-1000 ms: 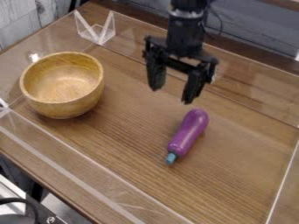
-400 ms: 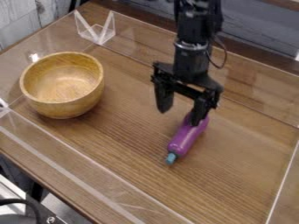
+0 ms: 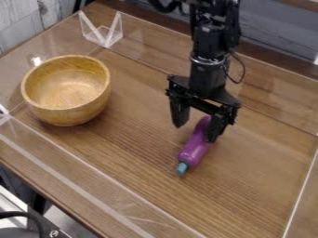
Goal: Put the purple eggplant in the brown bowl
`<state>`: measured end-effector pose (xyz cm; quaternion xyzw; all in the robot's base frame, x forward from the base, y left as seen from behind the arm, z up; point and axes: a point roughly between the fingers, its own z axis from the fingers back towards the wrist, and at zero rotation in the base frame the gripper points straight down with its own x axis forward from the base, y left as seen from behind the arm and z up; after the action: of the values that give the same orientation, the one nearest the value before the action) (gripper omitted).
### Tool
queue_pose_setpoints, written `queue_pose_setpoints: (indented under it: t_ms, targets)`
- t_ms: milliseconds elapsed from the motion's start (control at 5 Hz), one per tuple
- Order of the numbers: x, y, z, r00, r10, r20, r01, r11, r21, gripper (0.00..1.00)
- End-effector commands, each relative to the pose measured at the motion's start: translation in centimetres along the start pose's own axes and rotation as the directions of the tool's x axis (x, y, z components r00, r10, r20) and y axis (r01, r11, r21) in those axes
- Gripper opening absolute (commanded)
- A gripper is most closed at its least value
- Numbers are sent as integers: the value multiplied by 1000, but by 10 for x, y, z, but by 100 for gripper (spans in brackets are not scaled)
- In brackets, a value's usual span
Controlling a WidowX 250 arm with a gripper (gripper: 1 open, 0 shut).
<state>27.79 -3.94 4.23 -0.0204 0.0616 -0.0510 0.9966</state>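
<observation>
The purple eggplant (image 3: 194,149) lies on the wooden table right of centre, its teal stem tip pointing toward the near edge. My gripper (image 3: 200,123) points down with its black jaws open, directly over the eggplant's far end, one finger (image 3: 180,116) to the left and the other (image 3: 220,125) at the eggplant's upper right. The fingers straddle the top of the eggplant without closing on it. The brown bowl (image 3: 66,89), a round wooden bowl with a thick rim, stands empty at the left of the table.
A clear plastic wall (image 3: 74,191) borders the table's near and left edges. A small clear plastic stand (image 3: 99,30) sits at the back left. The arm's black column (image 3: 211,37) rises from the gripper toward the top of the frame.
The gripper has come down and shifted right and nearer, from above and behind the eggplant to straddling its far end. It stayed open. The eggplant and bowl have not moved.
</observation>
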Motion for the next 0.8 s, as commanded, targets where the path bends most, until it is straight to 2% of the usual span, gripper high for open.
queue_pose_setpoints:
  t_ms: [0, 600]
  targets:
    - [4, -3, 5, 999, -17, 42, 17, 1000, 0, 100]
    - [7, -6, -3, 998, -25, 55, 25, 1000, -3, 100]
